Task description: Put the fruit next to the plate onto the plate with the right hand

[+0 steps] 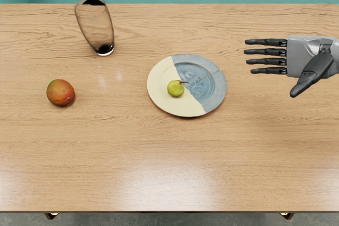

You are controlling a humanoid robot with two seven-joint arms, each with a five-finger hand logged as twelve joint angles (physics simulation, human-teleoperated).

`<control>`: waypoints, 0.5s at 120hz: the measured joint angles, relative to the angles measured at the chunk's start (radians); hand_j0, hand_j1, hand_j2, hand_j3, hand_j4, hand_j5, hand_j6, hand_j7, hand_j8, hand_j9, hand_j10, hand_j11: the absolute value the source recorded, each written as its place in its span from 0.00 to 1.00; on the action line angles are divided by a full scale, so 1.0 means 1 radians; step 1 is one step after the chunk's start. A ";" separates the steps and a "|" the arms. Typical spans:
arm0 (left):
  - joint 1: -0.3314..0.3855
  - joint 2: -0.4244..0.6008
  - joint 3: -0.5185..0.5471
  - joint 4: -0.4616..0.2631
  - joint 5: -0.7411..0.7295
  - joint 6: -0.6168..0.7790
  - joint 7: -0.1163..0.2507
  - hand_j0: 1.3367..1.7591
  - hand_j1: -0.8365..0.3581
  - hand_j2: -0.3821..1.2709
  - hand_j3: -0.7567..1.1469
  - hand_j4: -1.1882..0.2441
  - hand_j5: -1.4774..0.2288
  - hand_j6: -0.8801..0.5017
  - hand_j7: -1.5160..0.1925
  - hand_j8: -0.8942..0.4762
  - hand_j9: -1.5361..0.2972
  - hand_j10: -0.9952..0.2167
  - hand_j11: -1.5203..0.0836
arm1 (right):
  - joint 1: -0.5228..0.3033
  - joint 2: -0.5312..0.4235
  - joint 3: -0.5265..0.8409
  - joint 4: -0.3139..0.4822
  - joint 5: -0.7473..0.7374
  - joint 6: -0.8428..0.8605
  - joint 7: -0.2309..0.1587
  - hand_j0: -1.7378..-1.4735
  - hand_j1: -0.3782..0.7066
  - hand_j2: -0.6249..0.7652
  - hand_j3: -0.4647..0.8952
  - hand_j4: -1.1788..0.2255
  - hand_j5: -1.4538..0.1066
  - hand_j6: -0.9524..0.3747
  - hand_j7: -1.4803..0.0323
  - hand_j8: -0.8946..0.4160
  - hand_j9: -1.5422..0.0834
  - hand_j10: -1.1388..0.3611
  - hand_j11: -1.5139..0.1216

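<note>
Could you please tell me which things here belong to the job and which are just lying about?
Belonging to the job: the green fruit, already on the plate; the right hand, open and empty.
Just lying about: the mango, far left; the glass, at the back.

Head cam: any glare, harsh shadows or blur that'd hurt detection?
Head view: sharp throughout, no blur; a broad soft sheen on the table near its front edge fades the grain; only faint contact shadows under the mango, plate and pear; the glass vase is see-through and looks slanted, probably lens perspective; the right hand is evenly lit.
</note>
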 joint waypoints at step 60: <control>0.000 0.000 0.000 0.000 0.000 0.000 0.000 0.76 0.97 0.23 0.40 0.82 0.85 0.62 0.87 0.64 0.82 0.80 0.93 | 0.000 0.000 0.000 0.000 0.000 0.000 0.000 0.30 0.03 0.45 0.34 0.84 0.93 0.72 0.98 0.68 0.95 0.76 0.93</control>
